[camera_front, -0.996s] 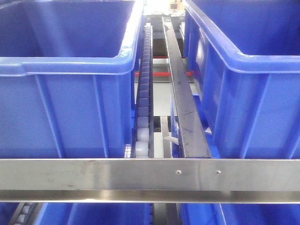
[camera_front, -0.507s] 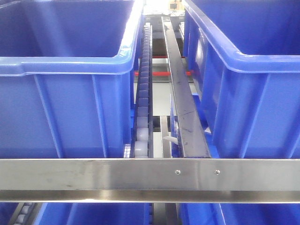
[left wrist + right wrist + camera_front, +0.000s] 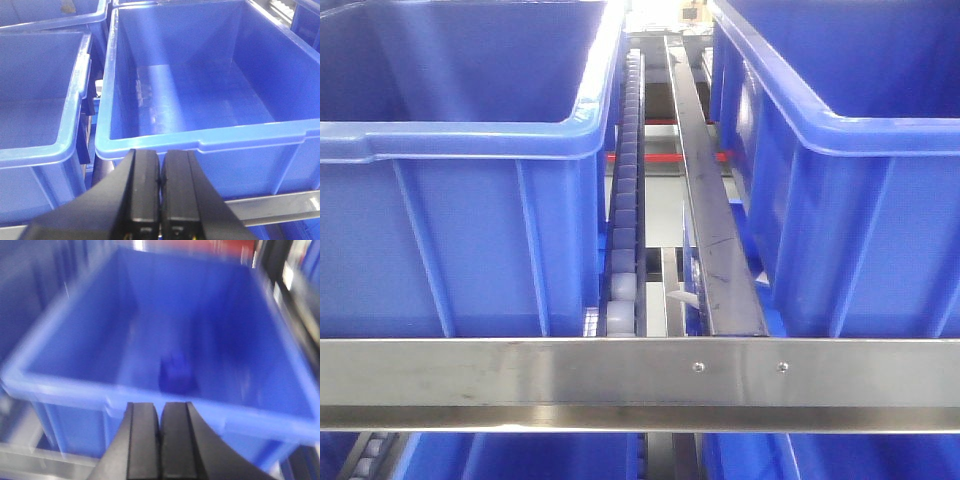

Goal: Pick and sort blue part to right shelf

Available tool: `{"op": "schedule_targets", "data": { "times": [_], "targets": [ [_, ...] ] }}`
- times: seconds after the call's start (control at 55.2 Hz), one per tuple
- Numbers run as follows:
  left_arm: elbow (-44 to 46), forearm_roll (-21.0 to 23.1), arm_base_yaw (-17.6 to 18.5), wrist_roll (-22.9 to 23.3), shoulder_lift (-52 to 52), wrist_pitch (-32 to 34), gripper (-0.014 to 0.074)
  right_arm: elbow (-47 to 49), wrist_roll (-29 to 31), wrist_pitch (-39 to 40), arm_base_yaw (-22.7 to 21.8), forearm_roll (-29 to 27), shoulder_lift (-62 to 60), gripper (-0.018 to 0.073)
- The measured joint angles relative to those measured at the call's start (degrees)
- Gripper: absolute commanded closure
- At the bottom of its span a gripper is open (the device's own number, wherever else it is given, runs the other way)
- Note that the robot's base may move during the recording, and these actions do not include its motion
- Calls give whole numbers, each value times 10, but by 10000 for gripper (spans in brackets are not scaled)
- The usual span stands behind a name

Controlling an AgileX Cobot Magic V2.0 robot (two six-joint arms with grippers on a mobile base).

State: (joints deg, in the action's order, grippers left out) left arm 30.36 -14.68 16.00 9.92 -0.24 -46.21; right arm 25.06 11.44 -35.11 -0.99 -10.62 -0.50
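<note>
Both grippers closed and empty over blue bins.
Right gripper (image 3: pixel 160 440) has its jaws pressed together above a bin (image 3: pixel 150 390); the blue part (image 3: pixel 175 372), a dark, blurred block, lies on its floor. Left gripper (image 3: pixel 159 192), likewise clamped on nothing, faces another bin (image 3: pixel 200 140).

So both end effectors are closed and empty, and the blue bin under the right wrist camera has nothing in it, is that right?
Not quite: the blue bin is not empty. The right wrist view, though blurred, shows a dark blue part on its floor. The rest holds: the right end effector and left end effector are closed and empty.
</note>
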Motion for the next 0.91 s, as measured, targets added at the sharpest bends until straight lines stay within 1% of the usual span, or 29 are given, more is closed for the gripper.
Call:
{"op": "schedule_targets", "data": {
  "times": [0.163,0.743,0.851,0.906],
  "targets": [
    [0,0,0,0,0,1,472,0,0,2,0,-11,-3,496],
    [-1,0,0,0,0,1,471,0,0,2,0,-12,-3,496],
    [-9,7,-14,0,0,12,471,0,0,2,0,-12,-3,496],
    [-19,23,-35,-15,0,32,472,0,0,2,0,-12,-3,496]
  ]
}}
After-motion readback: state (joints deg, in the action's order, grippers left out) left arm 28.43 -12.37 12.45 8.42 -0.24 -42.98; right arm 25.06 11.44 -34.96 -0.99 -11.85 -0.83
